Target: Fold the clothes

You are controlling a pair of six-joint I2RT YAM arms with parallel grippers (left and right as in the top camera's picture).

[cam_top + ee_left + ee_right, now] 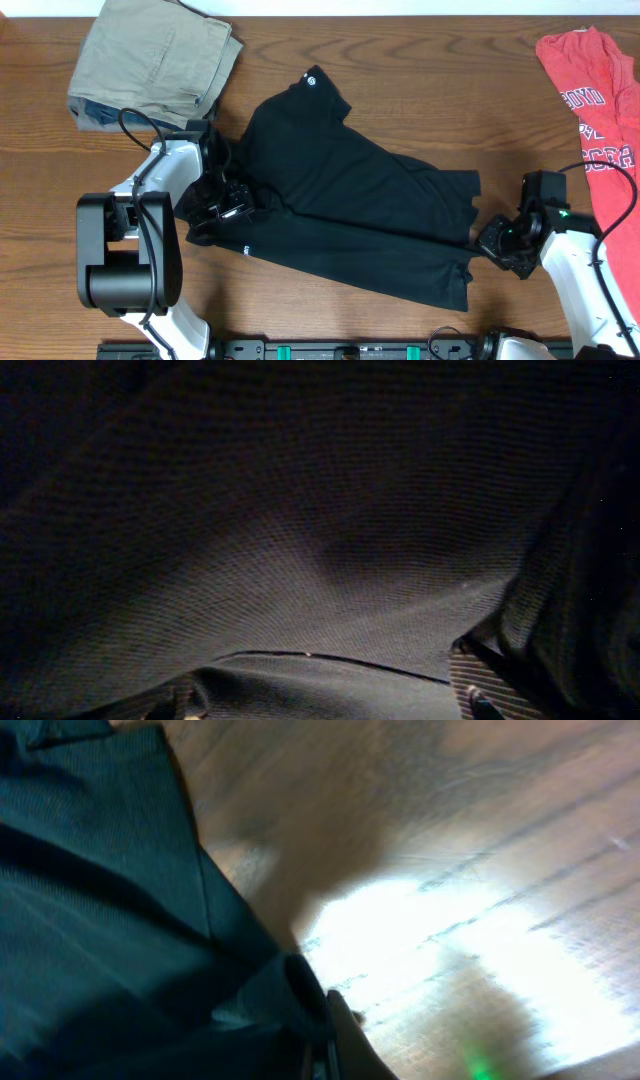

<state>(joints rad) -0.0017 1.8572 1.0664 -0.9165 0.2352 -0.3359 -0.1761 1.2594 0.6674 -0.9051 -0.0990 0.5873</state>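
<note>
The black shirt (340, 190) lies slantwise across the middle of the table, partly folded over itself, with a small white mark (311, 79) at its far end. My left gripper (228, 205) is at the shirt's left end. In the left wrist view black fabric (300, 510) fills the frame, and the fingers (320, 705) stand wide apart with cloth lying between them. My right gripper (487, 240) is at the shirt's right edge. In the right wrist view it (325, 1020) is pinched shut on a fold of the shirt (100, 920) just above the wood.
Folded khaki trousers (150, 55) lie at the back left, close behind my left arm. A red T-shirt with white lettering (595, 90) lies at the right edge. Bare wooden table (420, 80) shows behind the shirt and beside my right gripper (480, 840).
</note>
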